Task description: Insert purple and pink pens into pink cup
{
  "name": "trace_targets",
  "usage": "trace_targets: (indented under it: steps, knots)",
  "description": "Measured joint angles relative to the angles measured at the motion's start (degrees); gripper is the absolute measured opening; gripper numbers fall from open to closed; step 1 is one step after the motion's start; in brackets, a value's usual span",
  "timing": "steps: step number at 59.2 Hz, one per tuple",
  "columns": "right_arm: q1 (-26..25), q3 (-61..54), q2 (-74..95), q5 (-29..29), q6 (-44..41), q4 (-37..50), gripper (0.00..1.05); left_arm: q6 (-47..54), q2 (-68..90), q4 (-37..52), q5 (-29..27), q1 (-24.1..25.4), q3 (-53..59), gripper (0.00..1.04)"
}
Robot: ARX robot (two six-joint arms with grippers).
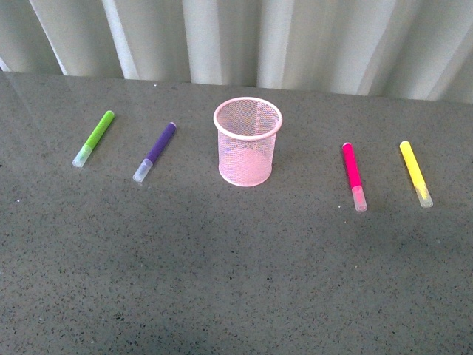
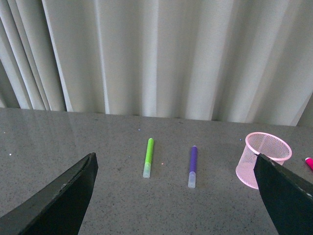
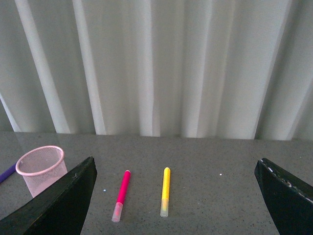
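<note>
Fingers (image 2: 68,196) spread wide on left gripper (image 2: 175,157) and right gripper (image 3: 176,160), purple pen (image 1: 154,152) lying left of upright pink cup (image 1: 247,159), pink pen (image 1: 353,176) lying right, well apart

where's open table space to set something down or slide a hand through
The near strip of table, in front of the pink cup and all markers, is bare. Gaps also lie between the purple pen and cup, and between cup and pink pen. Tightest: green marker beside purple pen, pink pen beside yellow marker.
</note>
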State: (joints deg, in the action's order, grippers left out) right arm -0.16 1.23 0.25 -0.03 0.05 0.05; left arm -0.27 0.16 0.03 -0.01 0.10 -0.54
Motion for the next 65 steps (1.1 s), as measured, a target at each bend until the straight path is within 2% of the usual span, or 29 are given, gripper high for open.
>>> trace_targets:
  steps: [65]
  knots:
    - [0.00, 0.00, 0.00, 0.00, 0.00, 0.00, 0.98, 0.00, 0.00, 0.00, 0.00, 0.00, 0.00, 0.98]
